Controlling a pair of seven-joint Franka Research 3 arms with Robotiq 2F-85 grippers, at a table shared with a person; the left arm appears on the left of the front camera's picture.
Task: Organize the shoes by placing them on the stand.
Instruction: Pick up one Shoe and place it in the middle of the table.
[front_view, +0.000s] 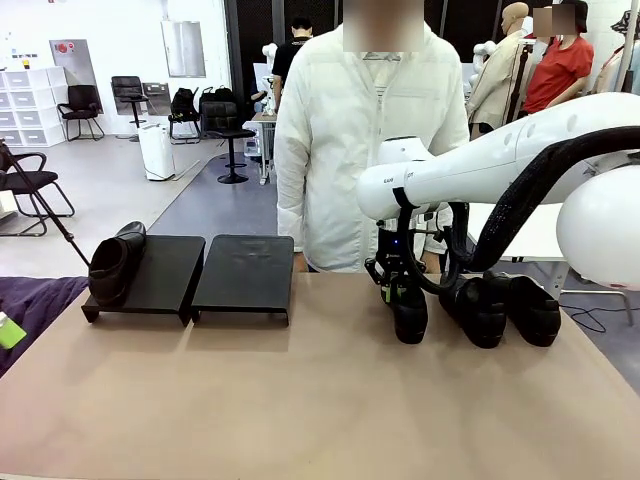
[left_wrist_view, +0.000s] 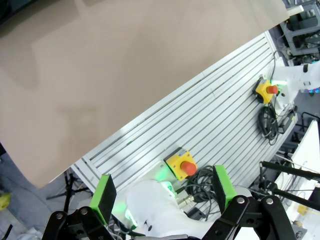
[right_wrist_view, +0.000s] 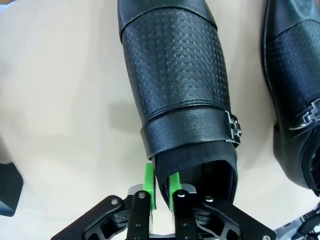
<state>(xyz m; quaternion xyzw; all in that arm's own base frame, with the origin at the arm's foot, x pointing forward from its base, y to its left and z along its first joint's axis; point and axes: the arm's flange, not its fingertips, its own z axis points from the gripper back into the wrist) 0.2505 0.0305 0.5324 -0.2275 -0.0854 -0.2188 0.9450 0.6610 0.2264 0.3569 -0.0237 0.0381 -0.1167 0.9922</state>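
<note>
Shoe (right_wrist_view: 175, 75), embossed leather, metal buckle (right_wrist_view: 233, 127), collar pinched by right fingers (right_wrist_view: 148, 186)

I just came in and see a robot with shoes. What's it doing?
The right tool is pinching the rim of a black shoe on the table, two more shoes beside it. One shoe already sits on the stand. The left tool hangs open, holding nothing. A person stands across.
</note>
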